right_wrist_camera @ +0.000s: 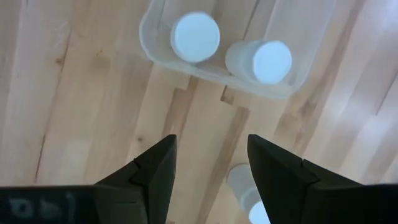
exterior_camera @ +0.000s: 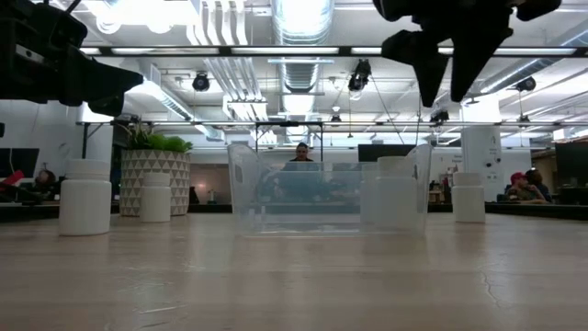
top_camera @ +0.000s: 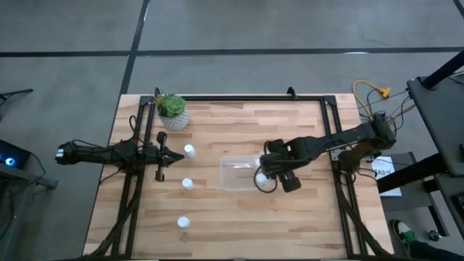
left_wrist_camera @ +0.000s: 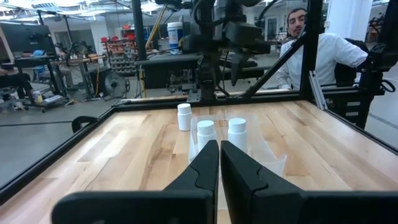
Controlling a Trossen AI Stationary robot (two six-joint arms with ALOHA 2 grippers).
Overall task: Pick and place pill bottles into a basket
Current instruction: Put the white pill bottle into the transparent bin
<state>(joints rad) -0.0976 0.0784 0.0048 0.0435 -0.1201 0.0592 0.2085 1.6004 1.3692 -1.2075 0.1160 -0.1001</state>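
Tabletop: pale wood planks [top_camera: 239,217] inside a black frame; a workshop with ceiling lights showed beyond in the low view
Basket: clear plastic bin [top_camera: 235,172] near the table's middle; two white pill bottles stood inside it [right_wrist_camera: 195,37] [right_wrist_camera: 260,61]
Loose bottles: three on my left half [top_camera: 189,151] [top_camera: 187,184] [top_camera: 183,222]; one more just outside the bin's wall below my right wrist [right_wrist_camera: 247,193]
My right gripper [top_camera: 270,179]: raised over the bin's right end; fingers spread and holding nothing
My left gripper [top_camera: 174,156]: beside the nearest loose bottle; fingers pressed together, empty
Corner: white pot with a green plant [top_camera: 173,112]
Beyond the table: a person in a white shirt [left_wrist_camera: 333,53]
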